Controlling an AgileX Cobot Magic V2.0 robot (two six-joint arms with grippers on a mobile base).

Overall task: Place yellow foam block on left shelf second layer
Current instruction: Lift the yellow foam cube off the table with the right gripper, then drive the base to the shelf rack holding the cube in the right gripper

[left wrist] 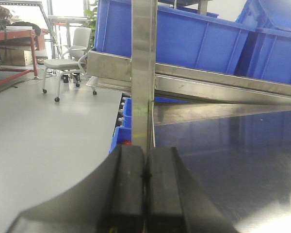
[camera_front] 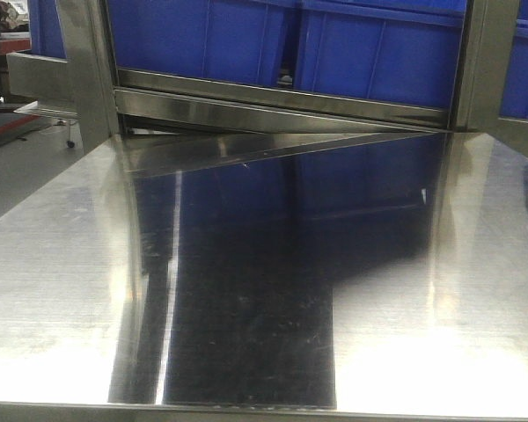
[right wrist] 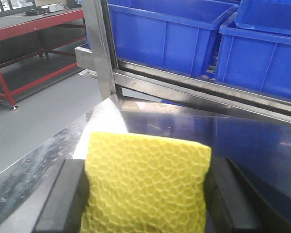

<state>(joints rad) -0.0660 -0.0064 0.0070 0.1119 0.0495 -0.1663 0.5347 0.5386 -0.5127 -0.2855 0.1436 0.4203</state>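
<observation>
The yellow foam block [right wrist: 145, 182] fills the lower middle of the right wrist view; its face shows a honeycomb texture. My right gripper [right wrist: 144, 194] is shut on it, one black finger on each side, above the steel table [right wrist: 48, 155]. My left gripper [left wrist: 145, 174] is shut and empty, its black pads pressed together, facing a steel shelf post [left wrist: 144, 63]. Neither gripper nor the block shows in the front view, which shows the steel table [camera_front: 70, 290] and the shelf frame [camera_front: 282, 105].
Blue plastic bins [right wrist: 160, 34] sit on the steel shelf rail [right wrist: 194, 85] behind the table; they also show in the front view [camera_front: 370, 48] and the left wrist view [left wrist: 194, 39]. An office chair [left wrist: 68, 58] and a red-framed bench [right wrist: 34, 29] stand on the grey floor at the left.
</observation>
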